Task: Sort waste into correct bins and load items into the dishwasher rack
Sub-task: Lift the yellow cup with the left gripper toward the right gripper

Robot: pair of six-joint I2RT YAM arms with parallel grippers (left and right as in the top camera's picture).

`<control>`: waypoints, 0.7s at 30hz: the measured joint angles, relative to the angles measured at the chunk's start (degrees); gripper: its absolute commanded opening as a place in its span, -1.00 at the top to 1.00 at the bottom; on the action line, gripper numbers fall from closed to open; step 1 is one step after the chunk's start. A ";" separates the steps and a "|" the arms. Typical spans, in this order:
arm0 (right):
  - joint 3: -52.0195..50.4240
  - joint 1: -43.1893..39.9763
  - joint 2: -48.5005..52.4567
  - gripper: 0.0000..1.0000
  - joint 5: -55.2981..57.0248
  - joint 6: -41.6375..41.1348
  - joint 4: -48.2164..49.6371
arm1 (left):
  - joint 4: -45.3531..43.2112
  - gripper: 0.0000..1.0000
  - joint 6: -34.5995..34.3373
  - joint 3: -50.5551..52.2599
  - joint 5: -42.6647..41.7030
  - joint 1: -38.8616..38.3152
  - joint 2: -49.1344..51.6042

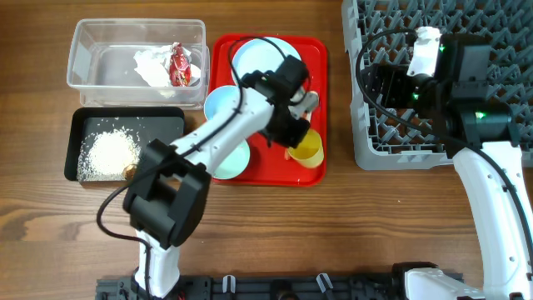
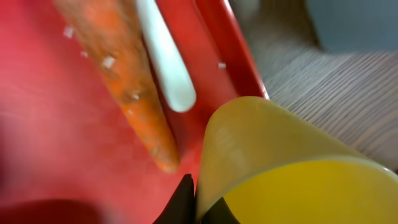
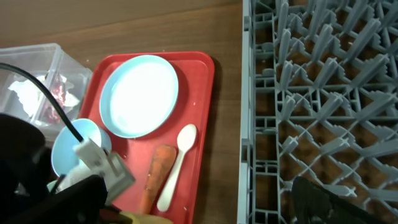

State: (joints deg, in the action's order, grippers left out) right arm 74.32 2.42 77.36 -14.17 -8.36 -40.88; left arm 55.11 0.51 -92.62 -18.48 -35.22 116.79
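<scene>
My left gripper (image 2: 196, 202) is shut on the rim of the yellow cup (image 2: 292, 168), one black finger inside it and one outside. The cup (image 1: 309, 151) stands at the front right of the red tray (image 1: 275, 171). Beside the cup lie an orange carrot (image 2: 134, 93) and a white spoon (image 2: 165, 56). Farther back on the tray sit the light-blue plate (image 1: 258, 58) and light-blue bowl (image 1: 221, 102); the pale-green bowl (image 1: 233, 160) is partly under my left arm. My right gripper (image 1: 381, 87) hovers open over the grey dishwasher rack (image 1: 500, 83), holding nothing.
The clear bin (image 1: 92, 54) at the back left holds a crumpled napkin (image 1: 154, 67) and a red wrapper (image 1: 179, 67). In front of it, the black bin (image 1: 75, 125) holds rice (image 1: 112, 150) and a brown lump (image 1: 129, 171). A strip of bare wood separates tray and rack.
</scene>
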 measured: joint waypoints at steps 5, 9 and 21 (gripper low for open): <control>0.00 0.00 0.00 -0.99 -6.82 2.49 4.24 | -3.41 0.92 -0.66 -0.13 -12.68 9.51 -5.33; 0.00 0.00 0.13 -0.99 -17.14 3.76 12.63 | -11.39 0.92 -0.87 -0.68 -30.40 19.78 -7.39; 0.50 0.00 14.38 -0.99 -56.35 -0.46 37.33 | -21.09 0.92 -1.27 -0.79 -61.46 28.55 -7.39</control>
State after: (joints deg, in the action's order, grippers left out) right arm 74.83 2.42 91.74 -70.52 -8.82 -3.55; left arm 34.02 -0.75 -93.41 -79.94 -6.68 109.40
